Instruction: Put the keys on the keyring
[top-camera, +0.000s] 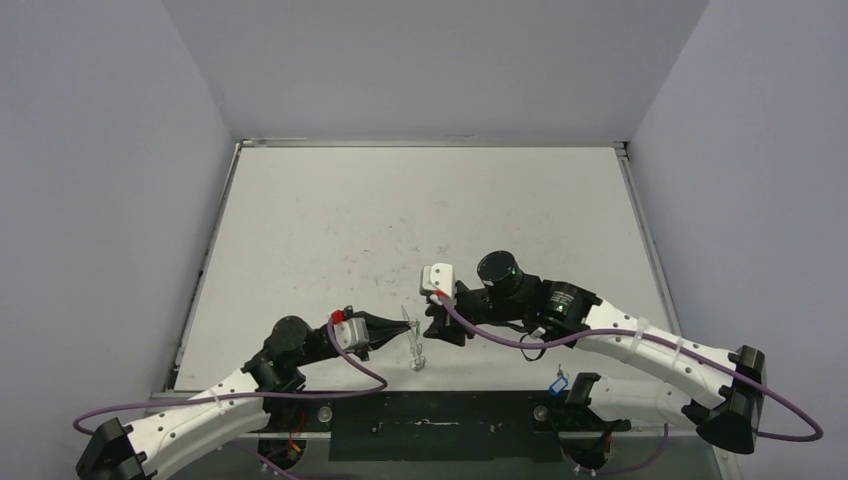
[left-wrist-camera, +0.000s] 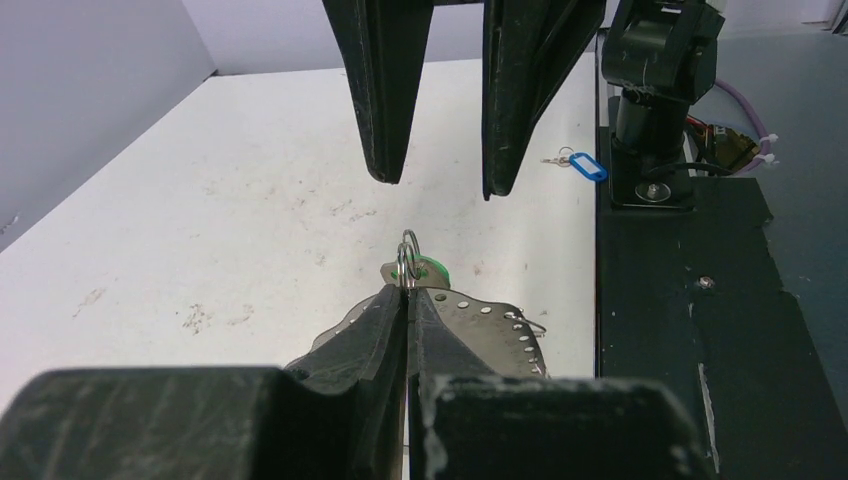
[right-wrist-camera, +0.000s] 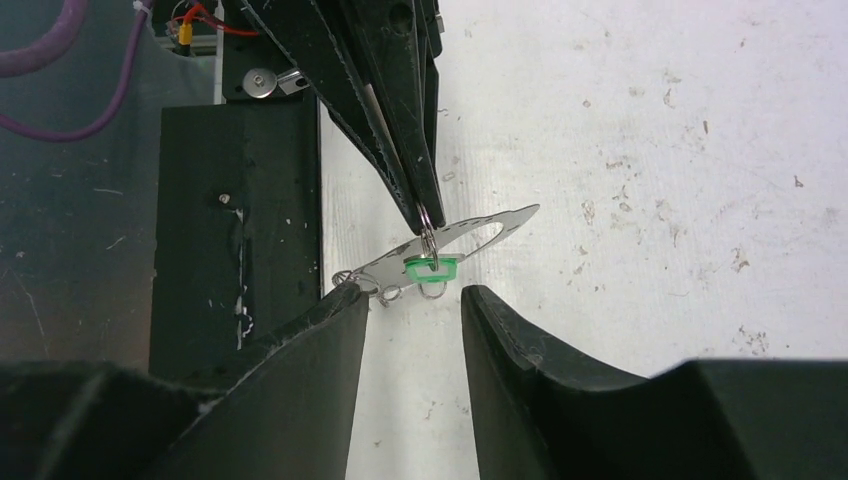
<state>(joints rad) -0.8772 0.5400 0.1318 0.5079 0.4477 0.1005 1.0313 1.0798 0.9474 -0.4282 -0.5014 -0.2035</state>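
Observation:
My left gripper (left-wrist-camera: 410, 290) is shut on the small split ring of the green key (left-wrist-camera: 432, 268) and holds it above the table. The keyring (left-wrist-camera: 490, 320), a pale-grey ring with small dots along its rim, hangs tilted just behind and below the left fingertips. I cannot tell if the key is threaded on it. In the right wrist view the green tag (right-wrist-camera: 432, 267) dangles before the keyring (right-wrist-camera: 470, 232). My right gripper (right-wrist-camera: 415, 300) is open and empty, its jaws facing the key at close range. The blue key (left-wrist-camera: 585, 167) lies at the table's near edge by the right arm's base.
The black base plate (top-camera: 440, 425) runs along the near edge, with the blue key (top-camera: 558, 383) beside it. Purple cables (top-camera: 500, 338) loop off both arms. Grey walls enclose the scuffed white table (top-camera: 420, 220).

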